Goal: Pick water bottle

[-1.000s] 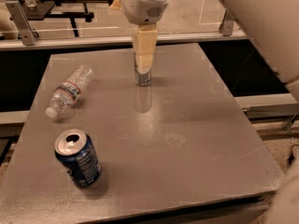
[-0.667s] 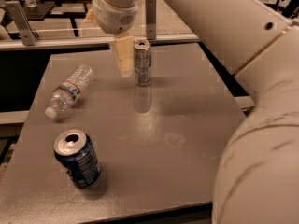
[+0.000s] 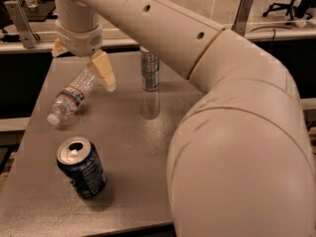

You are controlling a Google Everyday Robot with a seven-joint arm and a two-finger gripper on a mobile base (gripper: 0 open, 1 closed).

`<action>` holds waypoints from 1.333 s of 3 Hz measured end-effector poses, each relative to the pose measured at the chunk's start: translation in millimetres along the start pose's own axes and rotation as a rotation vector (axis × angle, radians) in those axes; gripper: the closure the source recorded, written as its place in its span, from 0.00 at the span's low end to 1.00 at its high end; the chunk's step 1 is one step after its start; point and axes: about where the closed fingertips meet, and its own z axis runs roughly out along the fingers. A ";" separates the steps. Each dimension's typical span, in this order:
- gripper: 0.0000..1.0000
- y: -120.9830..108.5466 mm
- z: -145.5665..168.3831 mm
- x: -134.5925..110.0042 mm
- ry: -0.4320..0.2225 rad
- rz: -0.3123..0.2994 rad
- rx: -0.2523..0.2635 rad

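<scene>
I have swung the gripper [image 3: 81, 65] away from the silver can [image 3: 149, 70]. The water bottle [image 3: 73, 95] now lies on its side just below the jaws. The jaws appear spread and empty, so I judge the approach nearly done.

Arm [image 3: 163, 28] stretched across, tool [image 3: 82, 67] upper left, fingers [image 3: 103, 72] apart

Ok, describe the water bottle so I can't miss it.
On the grey table, look to the left side, beside the gripper hanging over the far-left part. The water bottle lies on its side there, white cap toward the near edge. It alone is clear crinkled plastic; the blue can and silver can are upright metal.
</scene>
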 end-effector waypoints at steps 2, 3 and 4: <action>0.00 -11.0 48.3 -34.6 -0.022 -0.233 -0.099; 0.18 -6.6 65.7 -42.0 -0.031 -0.307 -0.155; 0.50 -3.9 71.7 -44.0 -0.030 -0.334 -0.186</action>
